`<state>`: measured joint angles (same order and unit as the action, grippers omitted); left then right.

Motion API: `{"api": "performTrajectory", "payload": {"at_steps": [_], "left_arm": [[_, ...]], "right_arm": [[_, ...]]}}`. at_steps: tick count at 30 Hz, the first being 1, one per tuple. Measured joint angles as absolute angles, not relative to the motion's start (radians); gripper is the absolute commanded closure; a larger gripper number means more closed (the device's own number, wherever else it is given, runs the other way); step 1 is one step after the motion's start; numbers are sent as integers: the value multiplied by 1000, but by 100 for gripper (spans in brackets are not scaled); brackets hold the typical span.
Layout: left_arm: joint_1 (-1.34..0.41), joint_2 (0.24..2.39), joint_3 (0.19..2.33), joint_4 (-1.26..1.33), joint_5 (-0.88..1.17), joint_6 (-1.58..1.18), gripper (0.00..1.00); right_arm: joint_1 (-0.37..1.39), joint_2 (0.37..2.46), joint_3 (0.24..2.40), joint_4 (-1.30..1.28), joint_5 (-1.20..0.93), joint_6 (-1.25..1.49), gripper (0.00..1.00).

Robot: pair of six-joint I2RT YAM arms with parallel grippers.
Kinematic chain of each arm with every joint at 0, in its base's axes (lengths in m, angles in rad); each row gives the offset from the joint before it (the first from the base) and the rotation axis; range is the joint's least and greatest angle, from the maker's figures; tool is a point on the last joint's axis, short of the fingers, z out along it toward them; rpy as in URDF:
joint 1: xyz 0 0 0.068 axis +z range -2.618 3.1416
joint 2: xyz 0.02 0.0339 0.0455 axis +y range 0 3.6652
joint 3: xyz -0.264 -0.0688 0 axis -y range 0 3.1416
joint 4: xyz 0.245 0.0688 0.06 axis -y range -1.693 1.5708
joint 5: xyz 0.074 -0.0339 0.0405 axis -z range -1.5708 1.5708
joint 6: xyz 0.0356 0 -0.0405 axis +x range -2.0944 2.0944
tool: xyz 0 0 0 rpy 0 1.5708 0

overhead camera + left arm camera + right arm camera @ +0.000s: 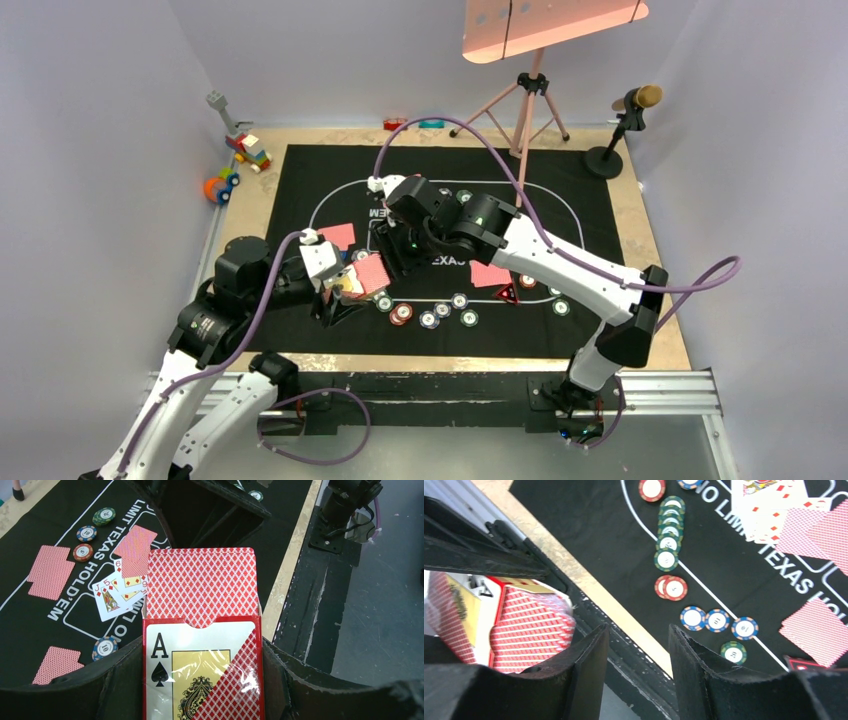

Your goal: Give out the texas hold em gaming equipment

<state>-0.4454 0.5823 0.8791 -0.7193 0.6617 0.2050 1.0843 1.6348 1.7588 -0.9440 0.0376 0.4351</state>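
Between your left fingers [117, 680] the card box [202, 665] sits clamped, its bottom cut off by the frame. Your right fingers [586, 675] stand apart, empty, just beside that box. Beyond, chips [717, 620] and face-down cards [50, 572] lie on the mat [589, 525]; your right arm [560, 262] hides part of its lettering.

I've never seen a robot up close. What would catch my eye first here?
The left claw grips a red card box with the deck poking out its top. The right claw hangs open beside it, over a black mat dotted with poker chips and pink-backed cards.
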Motion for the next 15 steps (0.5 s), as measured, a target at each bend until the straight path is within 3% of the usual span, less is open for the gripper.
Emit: {"api": "performTrajectory", "payload": {"at_steps": [8,15], "left_arm": [[-445,582,879,-720,670,205,97],[-445,584,889,-720,678,208,97]], "right_arm": [[1061,1614,1761,-989,95,412,52],[1034,1584,1760,-991,60,410,34]]}}
